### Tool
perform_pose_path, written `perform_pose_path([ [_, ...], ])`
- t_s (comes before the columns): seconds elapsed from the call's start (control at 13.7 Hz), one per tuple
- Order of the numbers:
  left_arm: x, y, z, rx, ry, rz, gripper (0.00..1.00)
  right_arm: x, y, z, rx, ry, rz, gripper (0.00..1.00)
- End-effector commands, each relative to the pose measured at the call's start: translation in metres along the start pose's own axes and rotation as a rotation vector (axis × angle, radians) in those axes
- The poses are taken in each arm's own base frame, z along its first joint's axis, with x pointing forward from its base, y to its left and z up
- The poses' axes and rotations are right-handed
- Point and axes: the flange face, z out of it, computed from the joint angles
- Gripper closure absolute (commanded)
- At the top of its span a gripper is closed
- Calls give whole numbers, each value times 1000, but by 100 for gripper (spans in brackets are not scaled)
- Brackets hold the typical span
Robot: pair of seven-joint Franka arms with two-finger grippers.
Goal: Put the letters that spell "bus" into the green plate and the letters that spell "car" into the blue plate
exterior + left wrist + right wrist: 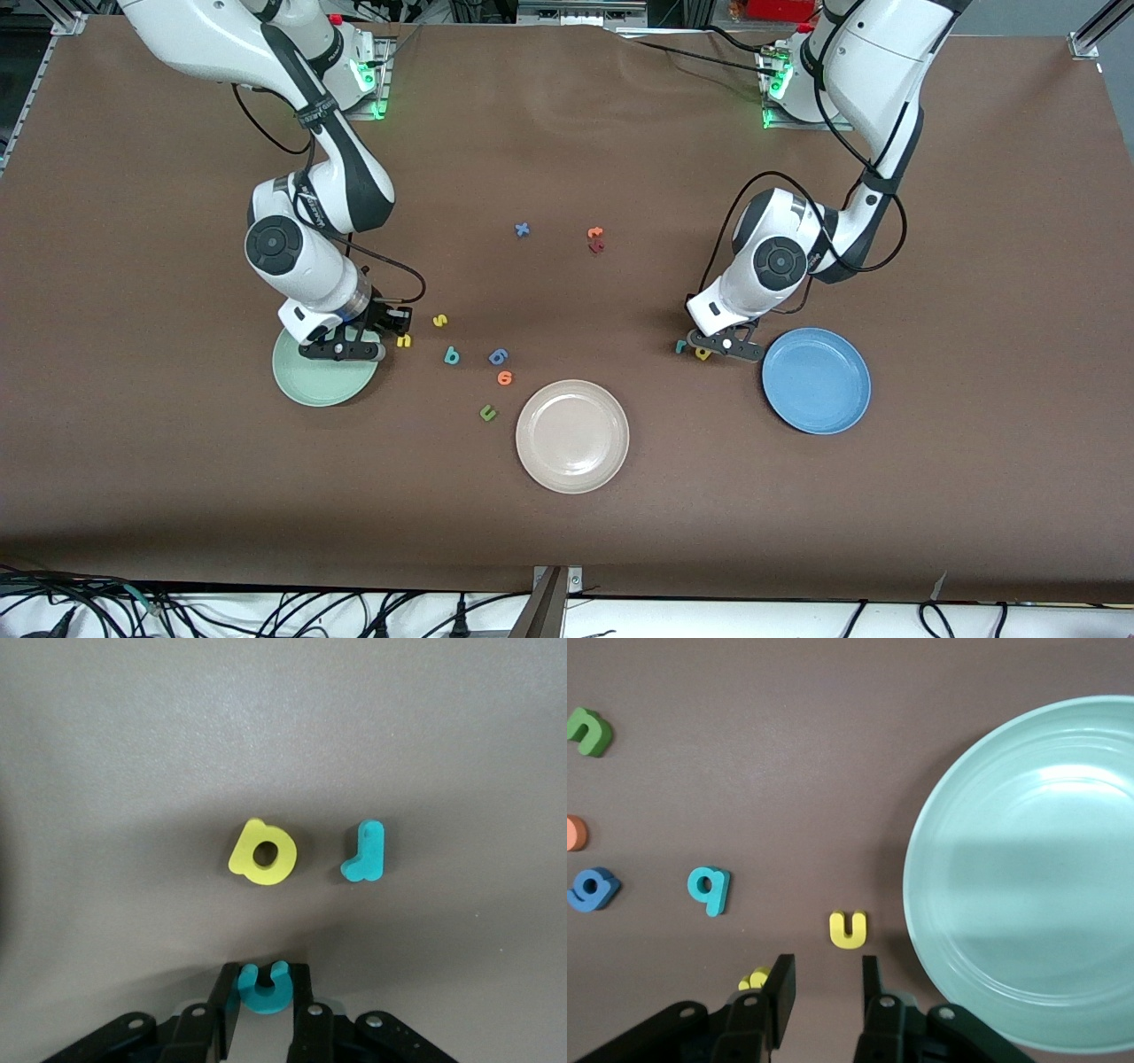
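My left gripper (265,971) is down at the table beside the blue plate (815,381), shut on the teal "c" (264,994). The yellow "a" (263,851) and teal "r" (365,851) lie flat just ahead of it. My right gripper (827,961) is by the rim of the green plate (1028,868). Its fingers stand apart with nothing between them. The yellow "u" (848,928) lies just past the fingertips. The yellow "s" (755,978) is half hidden by one finger, and the teal "b" (709,889) lies farther along. Both plates hold nothing.
A beige plate (572,434) sits nearest the front camera, mid-table. A blue "6" (498,356), an orange piece (505,378) and an olive "u" (487,412) lie near the "b". A blue "x" (522,229), an orange "t" (595,233) and a red piece (596,247) lie toward the bases.
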Motion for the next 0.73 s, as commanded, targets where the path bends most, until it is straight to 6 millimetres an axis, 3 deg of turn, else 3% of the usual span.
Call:
perform_pose_path([
  [0.0,4,-5,-32,4,13,-8,98,-1,-3,19,2,14,10,61],
  [0.15,11,-18,-65,10,-17,-27,98,0,-2,31,6,14,11,61],
  [0.29,21,-36,-85,89,-30,12,98,0,0,41,11,20,14,61],
  [0.44,27,-63,-86,229,-14,95,97,0,2,51,12,23,12,61],
  [0.66,37,-98,-62,310,-35,129,93,0,2,54,10,22,10,58],
])
